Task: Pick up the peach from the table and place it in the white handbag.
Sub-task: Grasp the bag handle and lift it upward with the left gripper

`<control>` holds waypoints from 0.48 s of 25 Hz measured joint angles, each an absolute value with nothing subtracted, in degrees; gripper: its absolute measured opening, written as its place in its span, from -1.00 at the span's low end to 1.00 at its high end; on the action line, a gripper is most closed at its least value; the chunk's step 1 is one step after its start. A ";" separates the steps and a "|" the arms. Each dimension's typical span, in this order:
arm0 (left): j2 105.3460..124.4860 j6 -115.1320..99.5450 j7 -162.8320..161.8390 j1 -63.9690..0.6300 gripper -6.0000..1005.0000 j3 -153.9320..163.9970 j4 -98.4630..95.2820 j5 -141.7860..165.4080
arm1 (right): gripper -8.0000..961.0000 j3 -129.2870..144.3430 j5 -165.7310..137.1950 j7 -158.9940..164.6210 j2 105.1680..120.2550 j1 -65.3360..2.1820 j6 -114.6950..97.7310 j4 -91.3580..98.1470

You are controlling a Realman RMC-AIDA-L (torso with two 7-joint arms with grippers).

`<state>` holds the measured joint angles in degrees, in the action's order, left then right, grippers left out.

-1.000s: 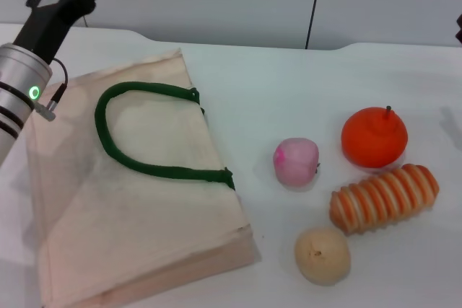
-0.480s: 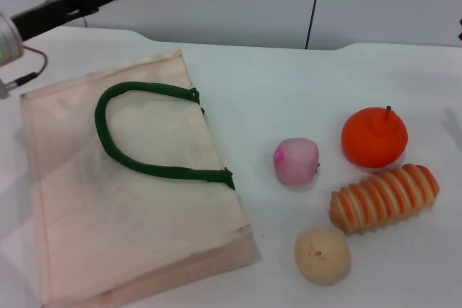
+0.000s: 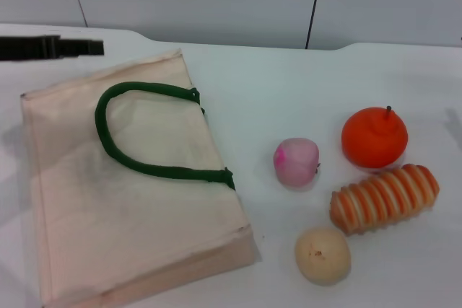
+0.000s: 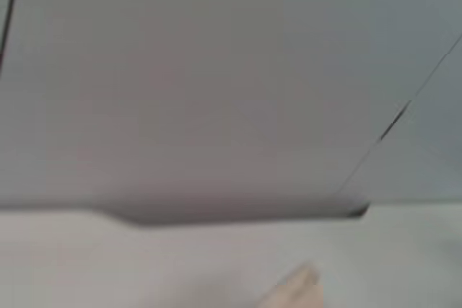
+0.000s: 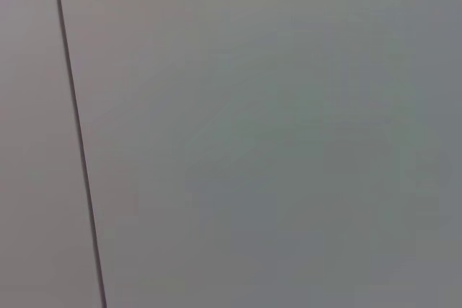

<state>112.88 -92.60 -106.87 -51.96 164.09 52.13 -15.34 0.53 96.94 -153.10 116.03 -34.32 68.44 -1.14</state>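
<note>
One peach [image 3: 296, 161]: lay right of the white handbag [image 3: 130, 185], apart.
Left tool [image 3: 90, 47]: beyond handbag's far left corner; opening unclear.

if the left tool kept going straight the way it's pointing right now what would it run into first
The left tool lies level at the table's far left edge, pointing toward the robot's right, just past the far edge of the white handbag. Its line looks free over bare table; it may graze the bag's far corner, since depth is unclear.

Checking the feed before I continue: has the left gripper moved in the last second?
Yes. The left gripper has come down and turned to point toward the robot's right, level at the frame edge. The peach is untouched.
</note>
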 joint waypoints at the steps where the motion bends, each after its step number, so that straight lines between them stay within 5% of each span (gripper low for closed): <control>1: 112.91 -92.52 -106.96 -51.95 0.39 164.09 52.26 -14.84 | 0.87 0.53 96.94 -153.10 116.02 -34.31 68.44 -1.14; 12: 112.24 -88.01 -108.38 -53.69 0.40 164.09 46.96 -5.40 | 0.87 0.16 96.94 -153.10 116.01 -34.70 68.42 -1.14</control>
